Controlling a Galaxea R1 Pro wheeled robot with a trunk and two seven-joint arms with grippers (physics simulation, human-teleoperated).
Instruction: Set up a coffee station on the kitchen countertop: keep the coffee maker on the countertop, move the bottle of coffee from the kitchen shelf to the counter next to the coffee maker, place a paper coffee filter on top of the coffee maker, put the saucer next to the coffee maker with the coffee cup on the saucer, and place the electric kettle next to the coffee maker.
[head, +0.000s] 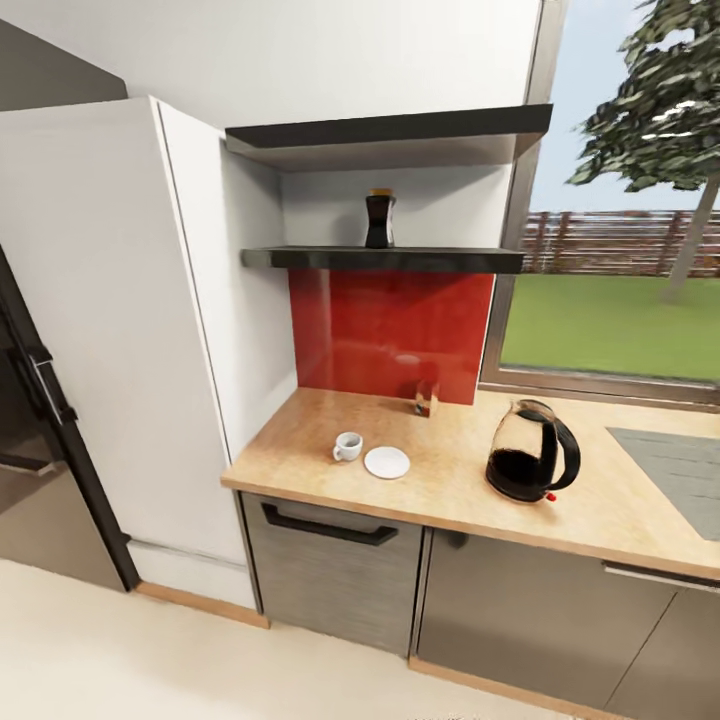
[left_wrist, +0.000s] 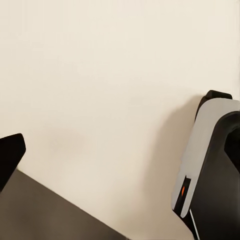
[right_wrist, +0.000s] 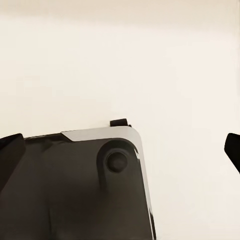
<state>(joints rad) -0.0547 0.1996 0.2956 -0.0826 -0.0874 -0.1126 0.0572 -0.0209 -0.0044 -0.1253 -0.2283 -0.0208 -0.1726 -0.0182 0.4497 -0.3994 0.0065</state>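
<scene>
A tall white cabinet (head: 110, 330) stood on the left beside a dark glossy appliance door (head: 40, 440). Two black shelves (head: 385, 258) hung in the white-walled niche above a red backsplash (head: 390, 335). Grey cabinet fronts (head: 335, 575) with a black handle sat under the bench. A window (head: 615, 250) on the right showed lawn, a wooden fence and a tree. The floor (head: 150, 660) was pale cream.

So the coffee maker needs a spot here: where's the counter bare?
Bare counter between the saucer and kettle, and right of the kettle up to the grey inset. Cup and saucer crowd the left end.
</scene>
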